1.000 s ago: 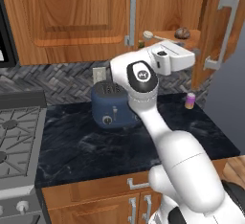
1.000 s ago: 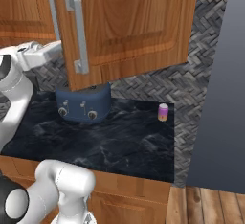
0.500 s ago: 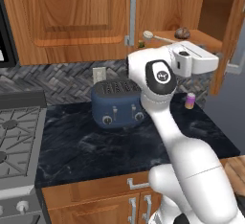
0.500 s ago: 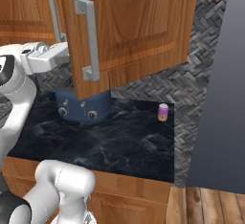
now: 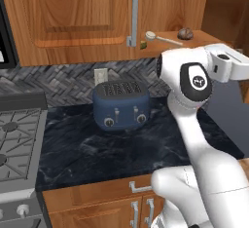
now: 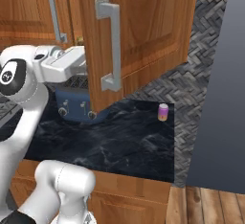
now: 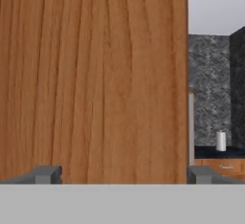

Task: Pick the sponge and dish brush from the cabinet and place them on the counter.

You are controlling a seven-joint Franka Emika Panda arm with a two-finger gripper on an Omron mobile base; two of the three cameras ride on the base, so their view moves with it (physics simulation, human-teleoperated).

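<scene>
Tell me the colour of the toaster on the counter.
Dark blue toaster, clearest in the left base view.

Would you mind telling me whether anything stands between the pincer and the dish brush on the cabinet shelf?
No. The open pincer faces the cabinet door, swung out at the right; the dish brush lies on the shelf to its other side.

The swung-open cabinet door stands right in front of the gripper, blocking the way ahead; open space lies past its right edge
</scene>
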